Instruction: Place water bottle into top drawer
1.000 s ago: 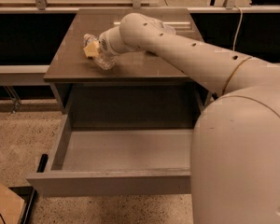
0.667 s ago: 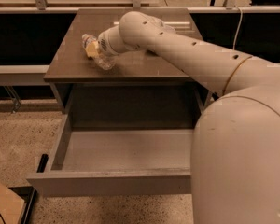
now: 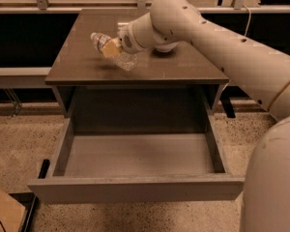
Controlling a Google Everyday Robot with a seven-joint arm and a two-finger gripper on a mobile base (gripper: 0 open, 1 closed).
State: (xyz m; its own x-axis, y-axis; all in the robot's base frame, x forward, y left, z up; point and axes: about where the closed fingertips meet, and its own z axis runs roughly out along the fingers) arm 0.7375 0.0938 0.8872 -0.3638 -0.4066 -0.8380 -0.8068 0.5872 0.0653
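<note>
The water bottle [image 3: 120,57] is clear crinkled plastic with a pale cap pointing left. It is held tilted just above the left part of the brown tabletop [image 3: 183,69]. My gripper [image 3: 113,48] is shut on the bottle's middle, and a yellowish finger pad [image 3: 111,47] shows against it. The white arm reaches in from the right. The top drawer [image 3: 135,190] is pulled wide open below the tabletop, toward the camera. Its grey inside [image 3: 140,153] holds nothing.
The table stands against a dark low wall with metal rails behind it. A cardboard piece [image 3: 2,211] lies on the speckled floor at the lower left. My white base [image 3: 275,178] fills the lower right, next to the drawer's right corner.
The gripper with the bottle has shifted a little to the right over the tabletop. The drawer has stayed open.
</note>
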